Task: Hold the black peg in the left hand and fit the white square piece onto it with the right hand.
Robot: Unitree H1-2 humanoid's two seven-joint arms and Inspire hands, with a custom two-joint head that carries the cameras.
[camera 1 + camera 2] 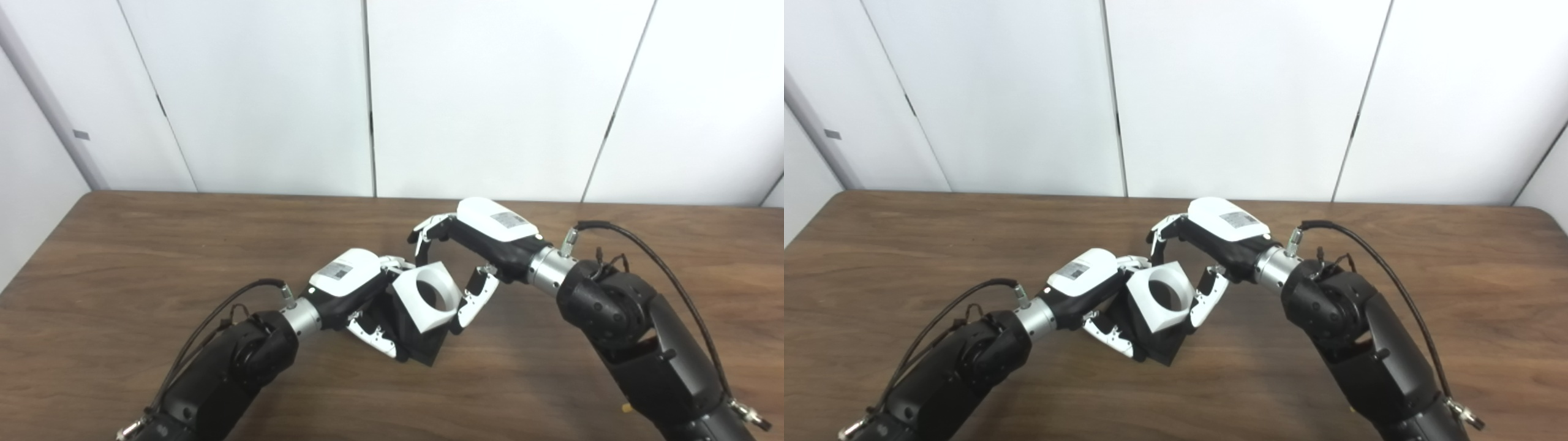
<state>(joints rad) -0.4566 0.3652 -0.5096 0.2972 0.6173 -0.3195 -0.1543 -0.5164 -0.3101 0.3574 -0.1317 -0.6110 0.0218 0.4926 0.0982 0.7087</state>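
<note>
Black peg (422, 340): a dark block held tilted above the middle of the tabletop (122, 263), well in from every edge; its lower corner points at the near edge and seems to sit close to the wood, though contact cannot be told.
White square piece (429, 297): sits on the upper end of the black peg, its round bore facing up and toward the right near corner of the tabletop; it is not yet seated.
Axis: the peg's long axis runs from low near the left hand to high toward the right hand, and the bore lies along that same line.
Left hand (352, 288): closed around the black peg from the left side, fingers wrapped under and behind it, palm touching the block.
Right hand (471, 251): arched over and beside the white square piece; the thumb (474, 300) lies against the piece's right edge, the other fingers (425, 236) curl above its far corner, apparently just off it. The hand is partly spread, not clamped.
Nearer hand: both are at the assembly; the right is the one on the piece's side.
Coming move, as a judgement: pressing the piece down the axis toward the left hand.
</note>
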